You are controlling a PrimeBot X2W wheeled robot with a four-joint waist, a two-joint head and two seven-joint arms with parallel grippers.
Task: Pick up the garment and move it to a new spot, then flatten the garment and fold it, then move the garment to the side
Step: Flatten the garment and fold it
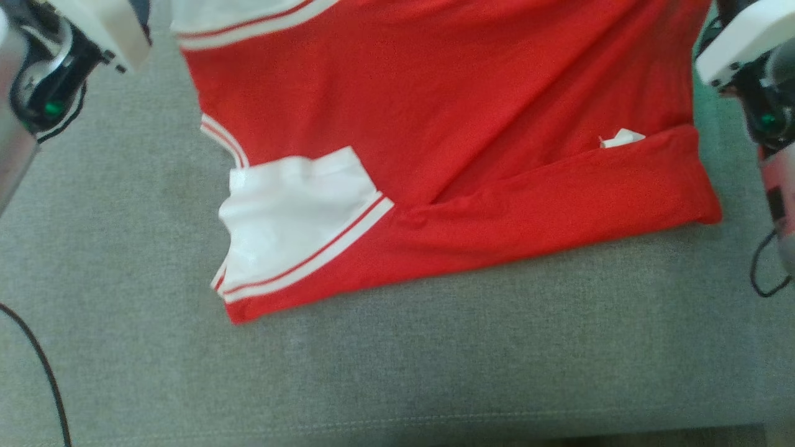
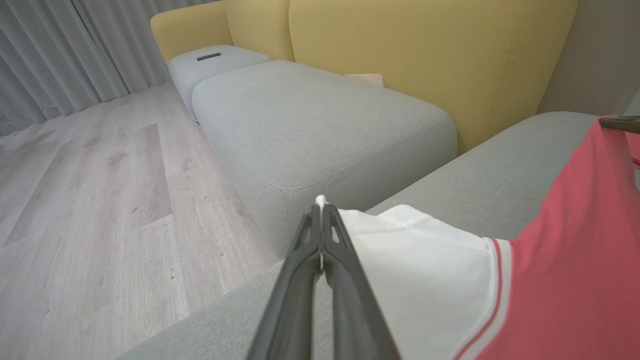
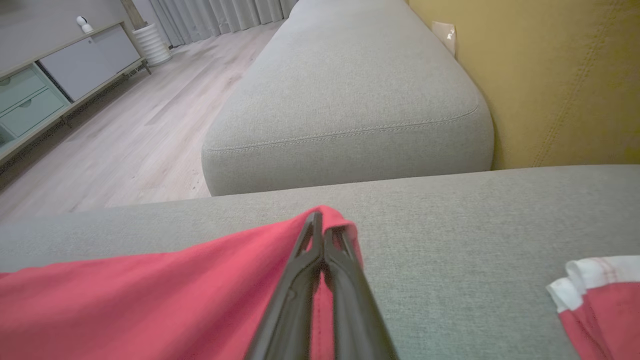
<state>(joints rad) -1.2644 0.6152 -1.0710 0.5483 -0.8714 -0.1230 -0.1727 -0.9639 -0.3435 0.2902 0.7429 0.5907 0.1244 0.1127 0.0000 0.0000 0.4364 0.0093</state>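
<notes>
The bare front of the grey seat cushion (image 1: 435, 372) is nearest. The red garment (image 1: 447, 124) lies spread on it. Its near hem is turned up in a fold, and a white sleeve (image 1: 292, 217) with red stripes lies across its left part. At the garment's left end, the left gripper (image 2: 321, 210) has its jaws pinched tight on a white edge of the cloth. At the right end, the right gripper (image 3: 322, 227) is clamped the same way on a red corner. Beyond them sits a second grey cushion (image 2: 310, 115) against the yellow backrest (image 2: 425, 50). Farther off are the pale wooden floor (image 2: 100, 175) and grey curtains (image 2: 50, 50).
</notes>
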